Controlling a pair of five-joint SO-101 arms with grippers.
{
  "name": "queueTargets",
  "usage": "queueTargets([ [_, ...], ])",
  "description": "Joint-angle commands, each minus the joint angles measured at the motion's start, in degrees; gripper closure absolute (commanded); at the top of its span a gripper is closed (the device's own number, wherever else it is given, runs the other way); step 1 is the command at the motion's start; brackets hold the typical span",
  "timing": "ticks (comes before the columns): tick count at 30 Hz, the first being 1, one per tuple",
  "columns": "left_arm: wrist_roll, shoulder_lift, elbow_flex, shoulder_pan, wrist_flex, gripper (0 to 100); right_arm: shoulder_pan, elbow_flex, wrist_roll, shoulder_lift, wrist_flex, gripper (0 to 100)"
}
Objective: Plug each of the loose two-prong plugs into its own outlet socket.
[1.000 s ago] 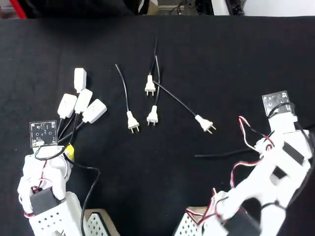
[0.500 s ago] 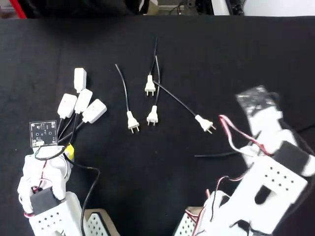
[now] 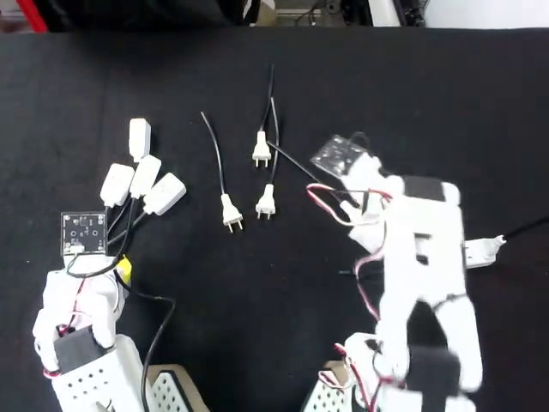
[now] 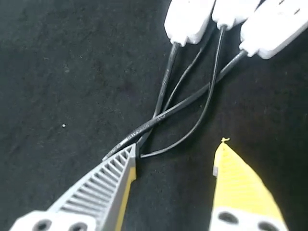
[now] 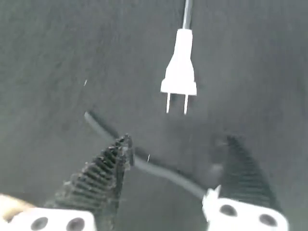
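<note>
Both grippers spread wide, nothing held.
My right gripper [image 5: 178,162] hangs open over a black cable [image 5: 159,169], with one two-prong plug [image 5: 179,72] just beyond its tips. In the high view, three plugs [image 3: 266,203] lie loose at centre. My left gripper [image 4: 178,151] gapes over the cords [image 4: 163,96] of the outlet sockets [image 3: 141,176], which cluster at middle left.

L arm [image 3: 79,311] tucked back, L gripper [image 4: 175,150] jaws apart | R arm [image 3: 425,253] stretched fwd, R gripper [image 5: 179,140] jaws apart
</note>
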Motion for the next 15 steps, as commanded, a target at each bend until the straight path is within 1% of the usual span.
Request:
queueTargets([
  [1, -0.62, -0.26, 0.22, -0.57, 0.09, 74, -2.46, -1.54, 0.79, 5.93, -8.44, 91.5],
  [2, -0.62, -0.26, 0.22, -0.57, 0.09, 74, -2.90, -1.54, 0.79, 7.08, -9.14, 94.3],
  [3, -0.62, -0.26, 0.31, -0.48, 0.09, 74, -3.43, -1.71, 0.79, 7.96, -9.32, 95.0],
  [5, -0.62, -0.26, 0.31, -0.40, 0.09, 74, -4.22, -1.80, 0.88, 8.31, -9.76, 91.3],
  [8, -0.62, -0.26, 0.31, -0.31, 0.09, 74, -4.31, -1.71, 0.88, 8.48, -12.66, 82.7],
  [9, -0.62, -0.26, 0.31, -0.31, 0.09, 74, -4.31, -1.80, 0.88, 8.66, -13.36, 81.5],
  [15, -0.62, -0.26, 0.31, -0.31, 0.09, 74, -3.96, -3.03, 0.70, 13.41, -15.82, 81.2],
])
